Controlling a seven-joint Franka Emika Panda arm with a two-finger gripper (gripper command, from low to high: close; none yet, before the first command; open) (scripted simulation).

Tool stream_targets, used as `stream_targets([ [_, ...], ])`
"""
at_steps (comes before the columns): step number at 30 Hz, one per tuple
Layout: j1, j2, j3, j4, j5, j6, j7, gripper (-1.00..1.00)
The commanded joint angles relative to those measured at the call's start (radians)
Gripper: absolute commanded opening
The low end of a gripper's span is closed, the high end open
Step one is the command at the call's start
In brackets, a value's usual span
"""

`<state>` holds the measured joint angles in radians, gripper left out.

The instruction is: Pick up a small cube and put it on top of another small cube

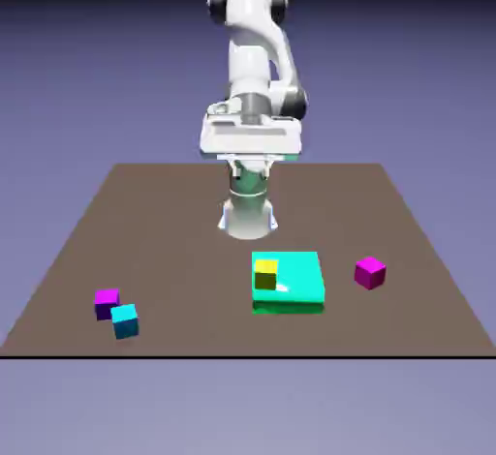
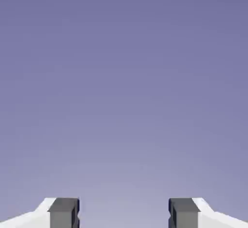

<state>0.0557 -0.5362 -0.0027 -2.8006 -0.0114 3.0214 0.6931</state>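
Counting, exterior view, left to right across the table (image 1: 145,201): four small cubes and one slab.

- Sitting near the front edge at the exterior view's left: one magenta-topped cube (image 1: 107,302) with dark violet sides, and one cyan cube (image 1: 125,320) touching or just beside its lower right corner; contact not resolvable.
- Lying right of centre: one cyan slab (image 1: 295,279), flat, with a green lower edge along its front.
- Resting on the slab's left portion, near the left edge: one yellow cube (image 1: 265,273).
- Sitting to the right of the slab, apart from it: one small magenta-pink cube (image 1: 369,272), directly on the table.

Orientation of the small magenta-pink cube: sitting flat, top face up, turned so that one vertical edge is facing roughly toward the camera, two side faces showing. No long axis; all visible faces looking equal.

Arm: one white arm (image 1: 254,56) standing at the far side of the table, hand block (image 1: 250,136) hanging level above the base, well apart from every cube.

Gripper (image 2: 124,213), hand view: two grey fingertips (image 2: 63,212) showing at the bottom edge, standing far apart, wide gap between, gripping nothing. Only plain blue-violet backdrop filling the rest of that view; no cube showing there.
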Motion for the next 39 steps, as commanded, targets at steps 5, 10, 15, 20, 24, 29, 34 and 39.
stream_targets([
  [5, 0.181, 0.14, -0.011, 0.039, -0.047, -0.065, -0.199, 0.0],
  [10, 0.362, 0.28, -0.022, 0.078, -0.095, -0.13, -0.397, 0.0],
  [15, 0.544, 0.42, -0.033, 0.117, -0.142, -0.194, -0.596, 0.0],
  [20, 0.725, 0.561, -0.044, 0.156, -0.189, -0.259, -0.795, 0.0],
  [24, 0.87, 0.673, -0.053, 0.187, -0.227, -0.311, -0.954, 0.0],
  [29, 0.888, 0.786, -0.078, 0.206, -0.255, -0.221, -0.936, 0.0],
  [34, 0.902, 0.897, -0.104, 0.223, -0.283, -0.127, -0.912, -1.0],
  [39, 0.884, 0.752, -0.071, 0.2, -0.247, -0.25, -0.944, -1.0],
])
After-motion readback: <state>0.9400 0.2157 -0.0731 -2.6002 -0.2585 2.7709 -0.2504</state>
